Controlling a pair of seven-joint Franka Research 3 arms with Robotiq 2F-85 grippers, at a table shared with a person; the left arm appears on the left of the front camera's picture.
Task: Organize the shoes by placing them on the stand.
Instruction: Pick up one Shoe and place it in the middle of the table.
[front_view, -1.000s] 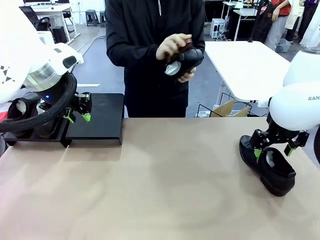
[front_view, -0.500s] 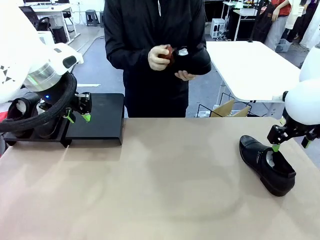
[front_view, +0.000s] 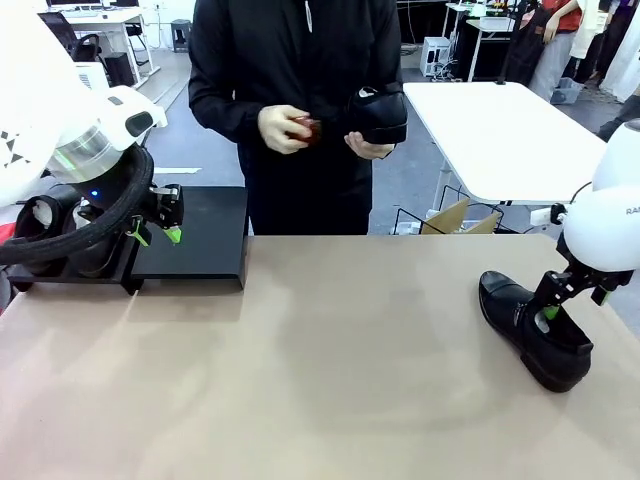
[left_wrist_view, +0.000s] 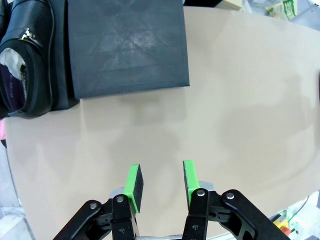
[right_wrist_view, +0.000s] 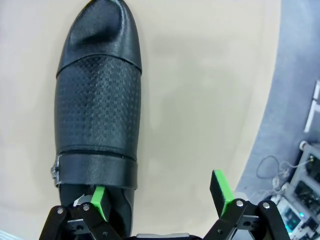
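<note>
One glossy black shoe (front_view: 533, 328) lies on the table at the right, toe toward the person; the right wrist view shows this shoe (right_wrist_view: 97, 105) from above. My right gripper (front_view: 566, 300) is open at its heel end, one finger (right_wrist_view: 99, 202) at the shoe's opening and the other out over the table. Two more shoes (front_view: 45, 232) sit on the far-left stand. The stand (front_view: 200, 232) beside them is bare, and my left gripper (front_view: 160, 222) hovers at its left edge, open and holding nothing (left_wrist_view: 160, 182). The person holds a fourth shoe (front_view: 380, 115).
The person stands at the far edge, with a small red thing (front_view: 303, 128) in the other hand. A white table (front_view: 500, 130) and a cardboard box (front_view: 460, 218) stand behind on the right. The tan tabletop (front_view: 330, 370) lies bare between the arms.
My right gripper has shifted right, from across the shoe's middle to its heel end. The person's hands have come apart, the shoe staying in one. The left arm has not moved.
</note>
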